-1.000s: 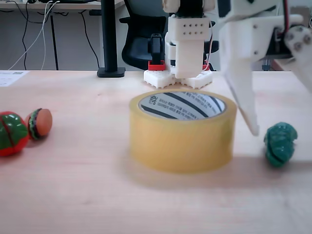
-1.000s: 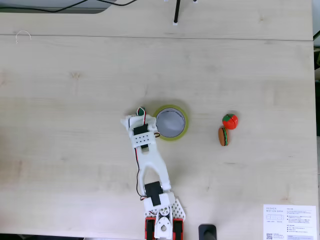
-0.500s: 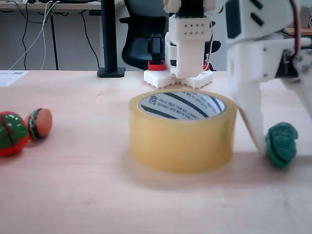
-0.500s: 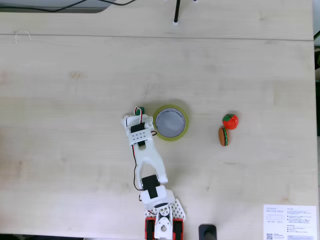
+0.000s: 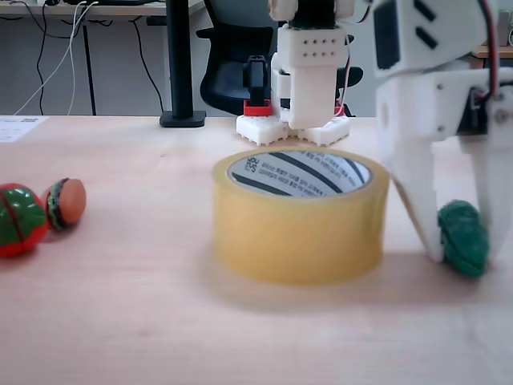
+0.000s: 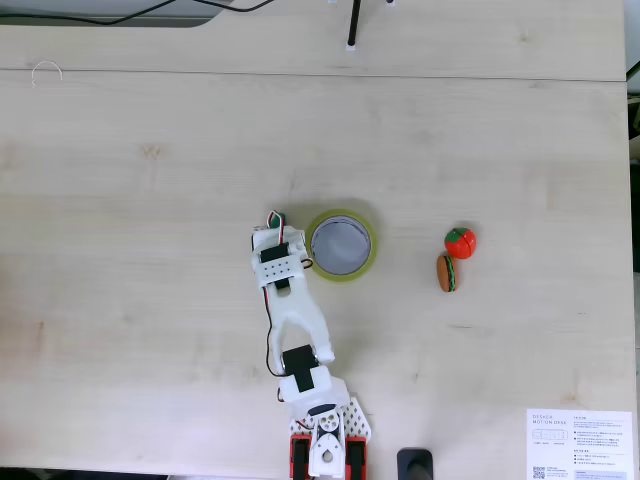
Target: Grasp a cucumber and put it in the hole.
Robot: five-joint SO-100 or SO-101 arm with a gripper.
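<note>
Straddling cucumber (image 5: 463,248): gripper (image 5: 469,255), tips obscured

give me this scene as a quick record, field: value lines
surface: light wooden table
tape roll: large yellowish roll, flat on the table, hole facing up
cucumber: dark green toy on the table, right of the roll in the low fixed view
end effector: lowered, fingers straddling the cucumber, not closed on it
other toys: round red-and-green toy and burger toy, far left in that view
task state: cucumber not yet lifted
</note>
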